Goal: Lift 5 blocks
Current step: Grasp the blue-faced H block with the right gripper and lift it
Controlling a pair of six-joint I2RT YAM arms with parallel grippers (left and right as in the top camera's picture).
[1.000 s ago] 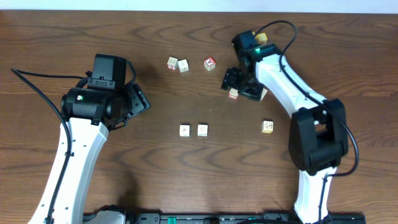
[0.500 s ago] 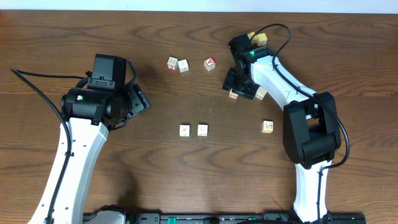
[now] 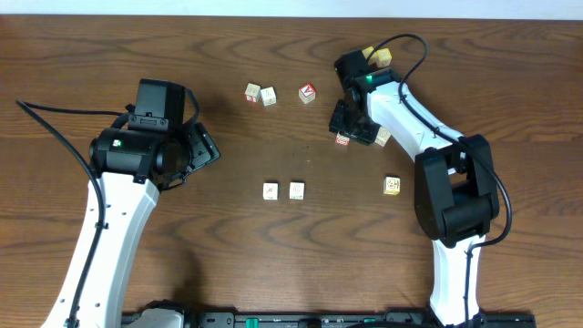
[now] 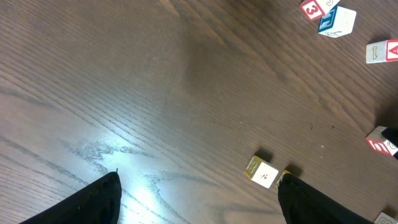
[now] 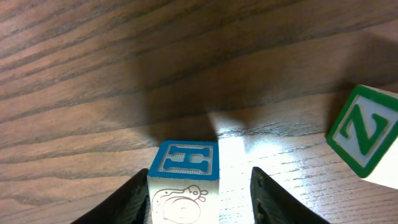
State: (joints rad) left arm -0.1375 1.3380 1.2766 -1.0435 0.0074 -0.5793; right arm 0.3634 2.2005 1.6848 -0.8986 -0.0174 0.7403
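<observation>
Small cream alphabet blocks lie scattered on the wooden table [image 3: 228, 237]. One block [image 5: 185, 182], with a blue H face and a red print, stands between my right gripper's [image 5: 199, 190] fingers. The left finger touches it and a gap shows at the right finger, so the gripper is open. In the overhead view that block [image 3: 342, 139] sits under the right gripper [image 3: 351, 128]. A green N block [image 5: 364, 140] lies just to its right. My left gripper [image 4: 199, 205] hangs wide open over bare wood, with a block [image 4: 261, 172] just inside its right finger.
Two blocks [image 3: 260, 94] and a red-faced cube [image 3: 308, 92] lie at the back centre. A pair of blocks [image 3: 283, 190] sits mid-table and another block [image 3: 393, 185] lies to the right. A yellow cube [image 3: 369, 53] rests behind the right arm.
The right arm swung in over its block and its jaws narrowed around it. The left arm has not moved.
</observation>
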